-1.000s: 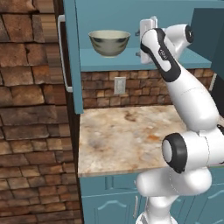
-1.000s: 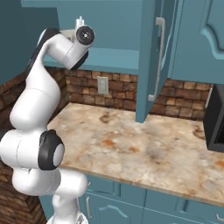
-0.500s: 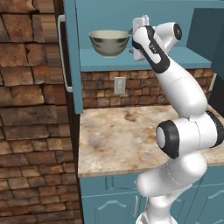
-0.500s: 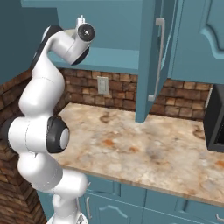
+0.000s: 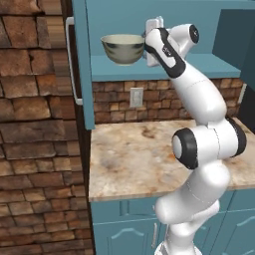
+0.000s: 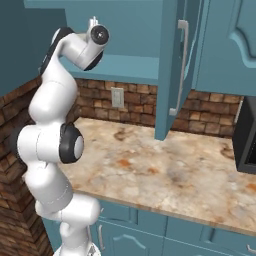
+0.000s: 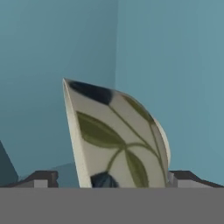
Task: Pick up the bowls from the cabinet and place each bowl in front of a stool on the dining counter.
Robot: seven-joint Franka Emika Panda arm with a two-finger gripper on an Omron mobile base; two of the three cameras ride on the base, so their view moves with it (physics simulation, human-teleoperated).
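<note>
A beige-olive bowl [image 5: 122, 48] with dark leaf markings stands on the inner shelf [image 5: 189, 67] of the open teal cabinet [image 5: 82, 74]. My gripper [image 5: 148, 39] is raised to shelf height, right at the bowl's right rim. In the hand view the bowl [image 7: 118, 140] sits between the two fingertips [image 7: 41, 178], which stand wide apart on either side of it, so my gripper [image 7: 113, 179] is open around the bowl. In the right base view the hand [image 6: 93, 24] reaches into the cabinet. The dining counter is out of view.
Below the cabinet runs a marbled stone counter [image 5: 144, 159] on teal base units. A brick wall [image 5: 35, 124] stands at the left. The open cabinet door [image 6: 167, 75] with its silver handle hangs to the arm's right. A dark appliance [image 6: 247, 135] sits far right.
The arm has swung left along the shelf and brought the hand up against the bowl. The jaws have stayed wide. The bowl has not moved.
</note>
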